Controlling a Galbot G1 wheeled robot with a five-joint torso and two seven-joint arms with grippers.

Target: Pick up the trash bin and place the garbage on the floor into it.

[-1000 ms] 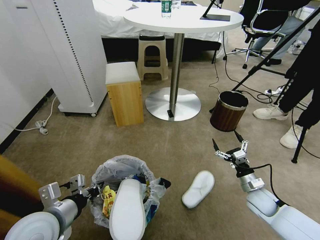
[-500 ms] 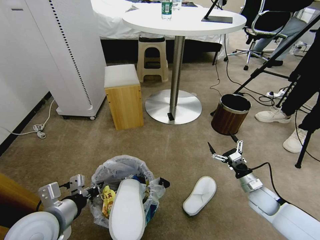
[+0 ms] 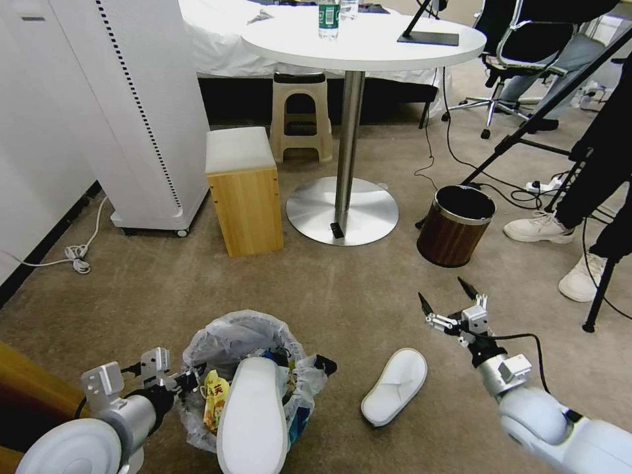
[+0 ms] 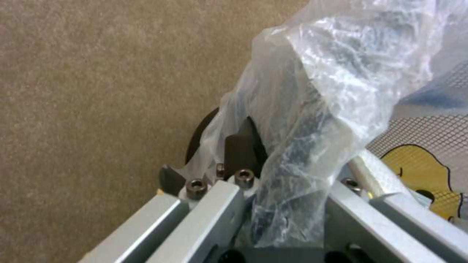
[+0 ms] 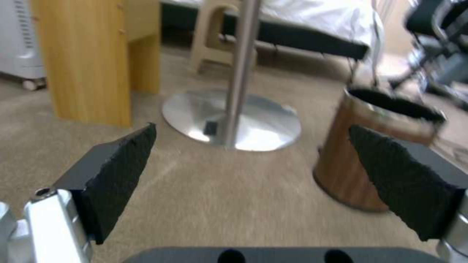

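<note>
left hand (image 3: 187,380) clamps the trash bin (image 3: 245,342) rim, seemingly through its liner; right hand (image 3: 447,297) spread wide above a slipper (image 3: 395,385).

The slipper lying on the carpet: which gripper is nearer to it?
Right. The right gripper hovers open just beyond the slipper; the left gripper is across the trash bin, shut on its rim.

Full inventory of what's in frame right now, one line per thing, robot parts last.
trash bin: 1, dark with clear bag, on the carpet near the robot
slipper in bin: 1, white, sticking out
slipper on carpet: 1, white, right of bin
wooden bin: 1, brown, by table base
table: 1, white, round
stool: 1, wood, white top
left gripper: shut on bin rim
right gripper: open, above carpet beyond the loose slipper
</note>
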